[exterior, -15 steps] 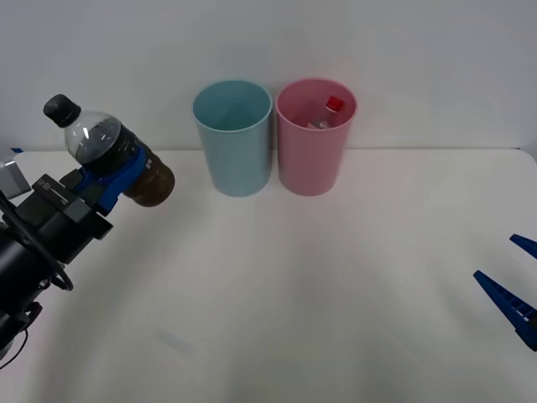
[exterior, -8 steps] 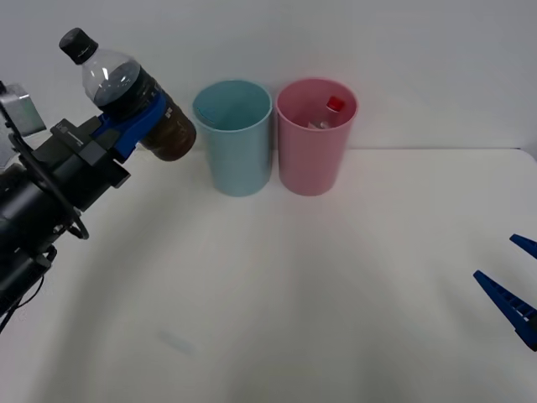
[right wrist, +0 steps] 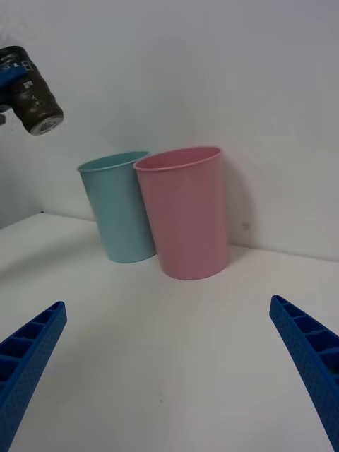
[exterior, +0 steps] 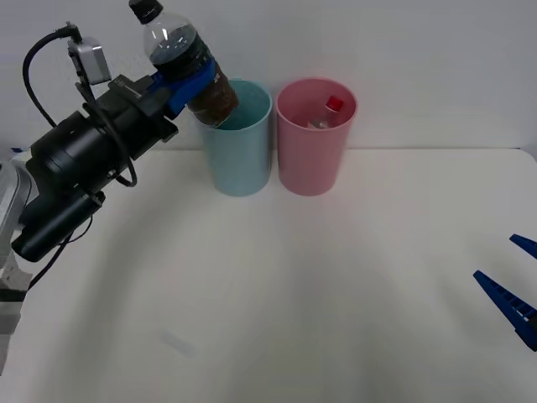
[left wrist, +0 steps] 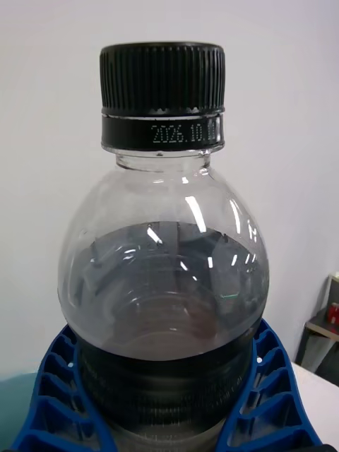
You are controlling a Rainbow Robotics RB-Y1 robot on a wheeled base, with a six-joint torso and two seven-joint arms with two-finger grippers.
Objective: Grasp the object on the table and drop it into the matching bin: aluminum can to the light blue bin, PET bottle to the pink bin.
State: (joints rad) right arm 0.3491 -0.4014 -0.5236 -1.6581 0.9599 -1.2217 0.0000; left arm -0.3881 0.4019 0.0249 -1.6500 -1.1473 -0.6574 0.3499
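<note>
My left gripper is shut on the PET bottle, a clear bottle with a black cap and dark brown lower part. It holds the bottle tilted in the air, its base over the left rim of the light blue bin. The pink bin stands just right of the blue one. In the left wrist view the PET bottle sits between the blue fingers. The right wrist view shows the bottle's base above and left of the light blue bin and pink bin. My right gripper rests open well above the table's right edge.
A red-capped bottle lies inside the pink bin. The white table spreads out in front of both bins. A white wall rises right behind them.
My left arm has lifted the bottle up and carried it right, from over the table's left side to the light blue bin's left rim. The right gripper has stayed still.
</note>
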